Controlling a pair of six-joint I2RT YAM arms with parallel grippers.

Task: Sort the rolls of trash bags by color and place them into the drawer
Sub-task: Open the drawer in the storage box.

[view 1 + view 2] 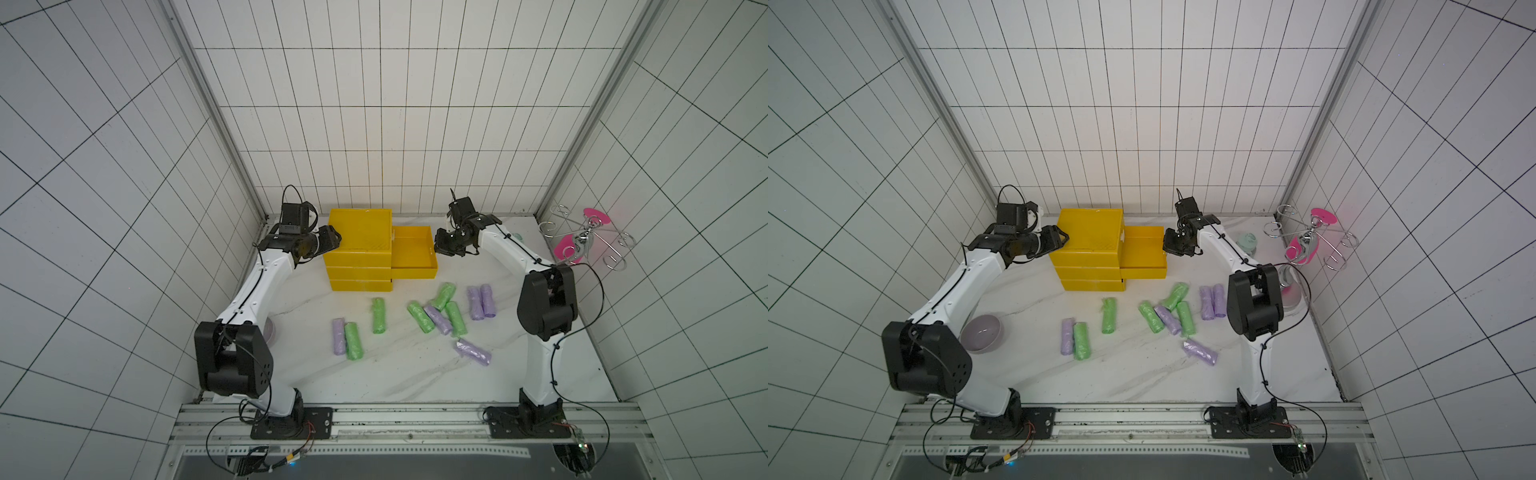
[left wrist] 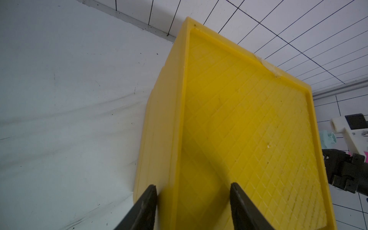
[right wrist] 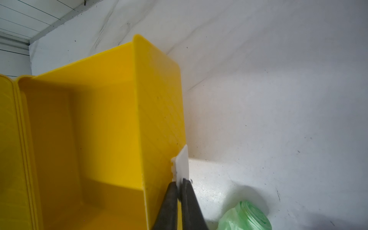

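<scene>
The right jaws are clenched on the white handle tab (image 3: pixel 182 165) at the front of the yellow drawer (image 1: pixel 409 249). The drawer stands drawn out to the right of the yellow cabinet (image 1: pixel 359 237), at the far side of the bench (image 1: pixel 395 382). The left jaws stand parted, straddling the cabinet's upper left edge. One finger (image 2: pixel 148 199) lies along the outer left wall and the other over the ribbed top. Whether they press on it I cannot tell.

The rolls in view all lie on the bench, nearer than the cabinet: five green and five purple.
- **Left:** a purple roll (image 1: pixel 338 336) and a green roll (image 1: pixel 353 340) touch side by side, with a lone green roll (image 1: pixel 378 316) just right of them.
- **Middle:** three green rolls crowd around a purple roll (image 1: pixel 438 320).
- **Right:** two purple rolls (image 1: pixel 475 302) lie together.
- **Nearest:** a single purple roll (image 1: pixel 473 351) lies apart.

A lavender bowl (image 1: pixel 982 332) sits near the left arm.
</scene>
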